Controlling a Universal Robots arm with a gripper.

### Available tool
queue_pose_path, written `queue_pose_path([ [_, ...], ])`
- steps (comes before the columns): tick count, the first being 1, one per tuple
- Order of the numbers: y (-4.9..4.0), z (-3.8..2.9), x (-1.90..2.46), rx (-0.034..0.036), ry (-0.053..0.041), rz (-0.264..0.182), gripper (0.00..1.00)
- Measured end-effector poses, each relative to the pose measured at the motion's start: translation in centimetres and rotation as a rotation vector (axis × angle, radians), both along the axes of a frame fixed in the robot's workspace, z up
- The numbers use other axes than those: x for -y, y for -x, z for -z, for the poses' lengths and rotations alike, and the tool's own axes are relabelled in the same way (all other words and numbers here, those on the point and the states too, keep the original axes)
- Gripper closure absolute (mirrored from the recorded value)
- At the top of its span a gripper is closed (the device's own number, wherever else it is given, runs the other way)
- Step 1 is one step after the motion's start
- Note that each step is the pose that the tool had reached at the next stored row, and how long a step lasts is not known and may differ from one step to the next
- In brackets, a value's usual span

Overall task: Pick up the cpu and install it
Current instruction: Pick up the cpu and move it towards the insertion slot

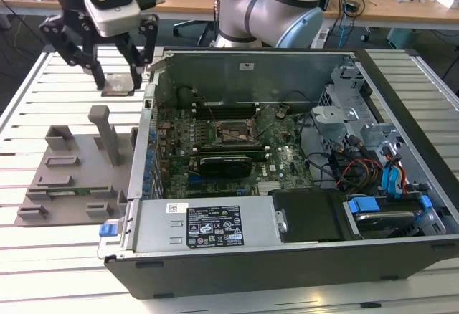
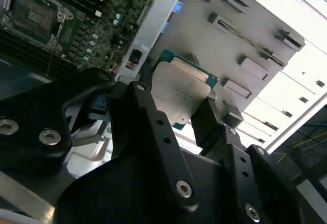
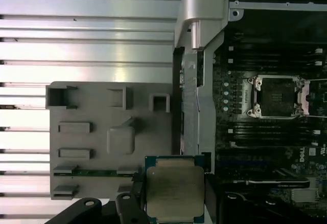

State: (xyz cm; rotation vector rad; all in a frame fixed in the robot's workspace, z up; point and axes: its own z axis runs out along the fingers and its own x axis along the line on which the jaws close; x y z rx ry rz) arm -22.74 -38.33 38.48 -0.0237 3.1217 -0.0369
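White slatted bench (image 1: 43,264) with an open black computer case (image 1: 287,274).
Outside the case, the black gripper (image 1: 117,79) pinches the silver-topped square cpu (image 3: 174,192) by its edges, level, likely for flat seating.

Robotics lab, no doubt about it: a big robot arm (image 1: 287,6) stands at the top centre of the exterior view, behind a slotted aluminium worktop (image 1: 50,271). An opened computer case (image 1: 287,264) lies across the middle, circuit boards bare. At the left sits a grey fixture plate (image 1: 72,178). Along the top edge, wooden desks (image 1: 179,2) carry cables and gear.
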Motion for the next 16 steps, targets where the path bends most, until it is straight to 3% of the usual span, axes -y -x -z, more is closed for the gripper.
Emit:
queue_pose_path([
  [16,-6.83,0.08,-0.94,-0.003,-0.0001,0.0,0.45],
])
